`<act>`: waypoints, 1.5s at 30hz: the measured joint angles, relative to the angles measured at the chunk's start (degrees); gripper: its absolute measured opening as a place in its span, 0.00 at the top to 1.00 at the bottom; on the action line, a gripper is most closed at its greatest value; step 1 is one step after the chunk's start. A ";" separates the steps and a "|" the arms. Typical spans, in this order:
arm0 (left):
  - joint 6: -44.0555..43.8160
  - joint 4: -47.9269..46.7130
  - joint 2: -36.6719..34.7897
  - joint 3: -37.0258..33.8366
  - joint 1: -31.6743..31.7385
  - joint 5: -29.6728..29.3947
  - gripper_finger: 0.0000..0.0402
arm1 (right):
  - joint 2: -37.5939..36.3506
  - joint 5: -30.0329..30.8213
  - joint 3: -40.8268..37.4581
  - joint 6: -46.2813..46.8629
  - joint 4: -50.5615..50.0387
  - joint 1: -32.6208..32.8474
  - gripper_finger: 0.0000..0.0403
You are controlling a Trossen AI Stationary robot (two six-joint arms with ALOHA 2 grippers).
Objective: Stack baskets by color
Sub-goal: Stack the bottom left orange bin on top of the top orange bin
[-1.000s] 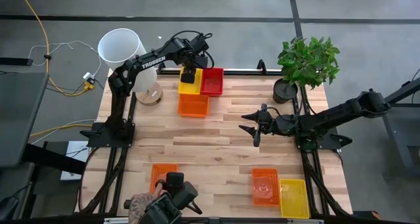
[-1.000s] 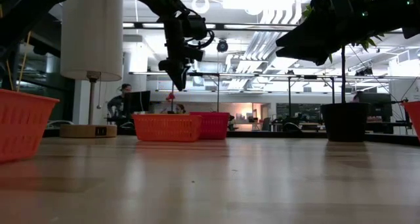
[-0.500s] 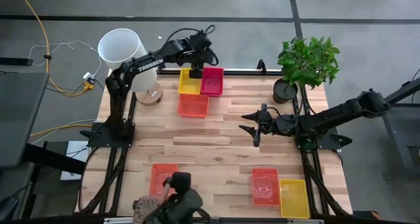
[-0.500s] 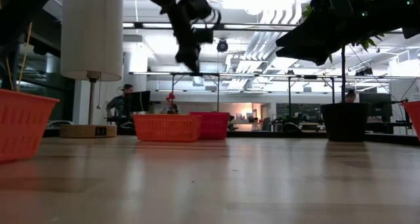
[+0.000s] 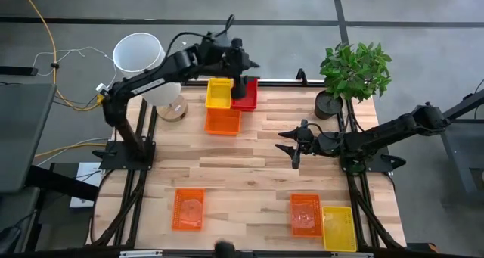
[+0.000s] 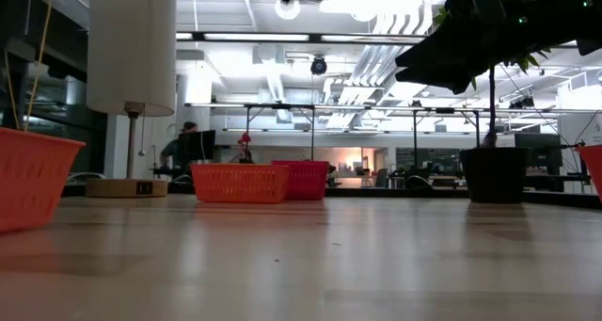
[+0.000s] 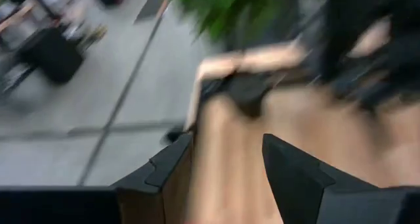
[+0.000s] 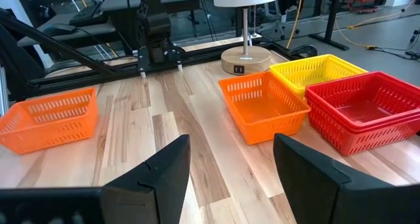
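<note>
The table (image 5: 257, 160) fills the middle of the high view. At its upper edge, left of centre, three baskets sit packed together: a yellow basket (image 5: 218, 94), the red basket (image 5: 248, 97) touching its right side, and an orange basket (image 5: 222, 121) just below the yellow one. In the right wrist view the red one appears to be two nested.

Along the lower edge lie a lone orange basket (image 5: 187, 209) at lower left and, at lower right, an orange basket (image 5: 305, 214) beside a second yellow basket (image 5: 339, 228).

The left claw (image 5: 240, 75) hangs over the seam between the upper yellow and red baskets, its jaws spread and empty. The right claw (image 5: 294, 147) waits right of centre, jaws wide, holding nothing.

The loose baskets lie down-frame from the upper group and off to either side, long axes running up and down the picture. The lower-right pair looks nearer the right arm; the lower-left orange one nearer the left.
</note>
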 joint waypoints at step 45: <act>-47.25 0.17 -26.15 -62.45 -56.65 -16.55 0.58 | 0.00 -0.39 0.00 1.27 -0.04 -0.02 0.49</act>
